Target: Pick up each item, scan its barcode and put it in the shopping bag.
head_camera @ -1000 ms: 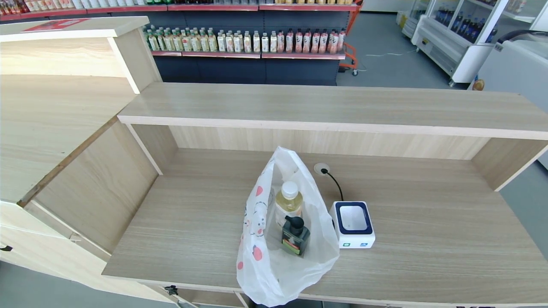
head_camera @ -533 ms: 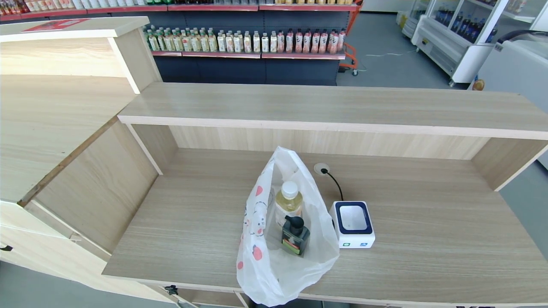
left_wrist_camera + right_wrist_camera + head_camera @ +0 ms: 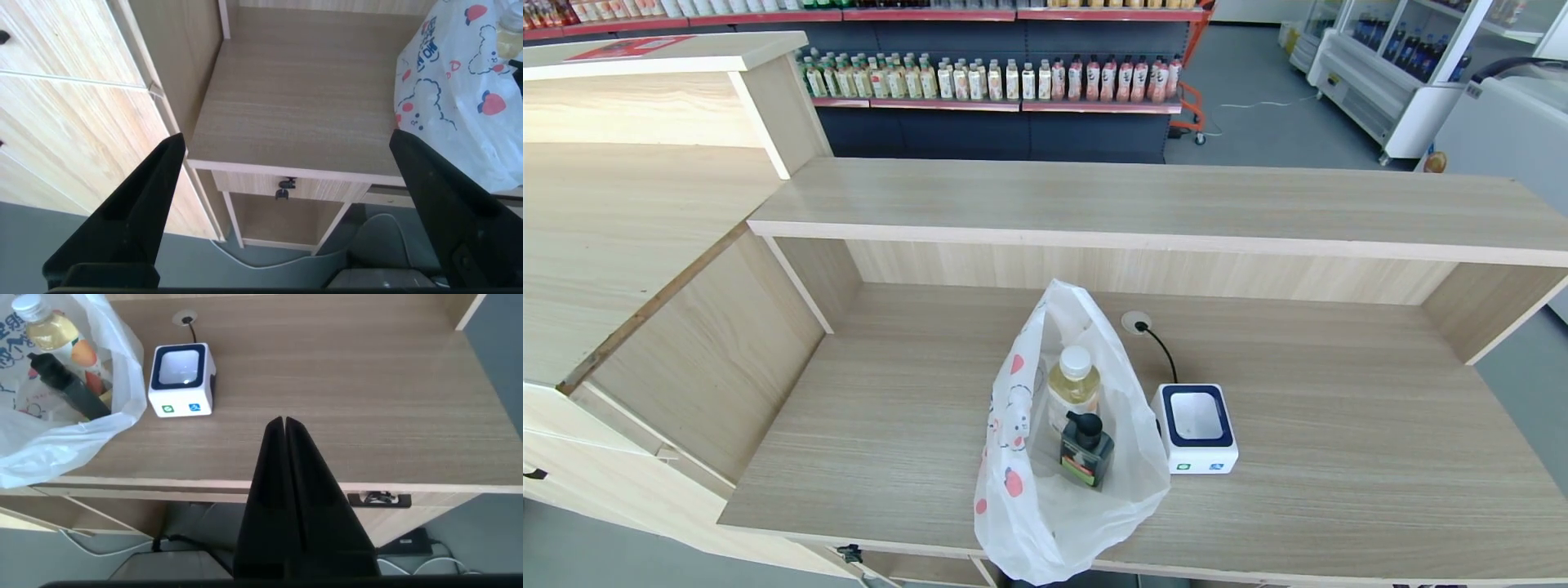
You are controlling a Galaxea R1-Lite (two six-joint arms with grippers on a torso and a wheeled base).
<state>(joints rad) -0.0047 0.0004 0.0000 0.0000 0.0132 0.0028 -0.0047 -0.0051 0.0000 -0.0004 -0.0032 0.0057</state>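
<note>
A white shopping bag (image 3: 1045,490) with red heart prints stands open at the counter's front edge. Inside it stand a yellow drink bottle (image 3: 1073,385) with a white cap and a dark green pump bottle (image 3: 1086,453). Just right of the bag sits the white barcode scanner (image 3: 1196,428) with a dark-framed window, its cable running back to a counter port (image 3: 1136,322). My left gripper (image 3: 286,208) hangs open above table height, just off the counter's front edge, left of the bag (image 3: 462,90). My right gripper (image 3: 284,433) is shut, off the front edge, right of the scanner (image 3: 181,380).
The wooden counter (image 3: 1339,457) has a raised shelf (image 3: 1160,204) along its back and a side panel (image 3: 711,351) at the left. A small latch (image 3: 284,188) sits under the counter front. Store shelves of bottles (image 3: 988,77) stand behind.
</note>
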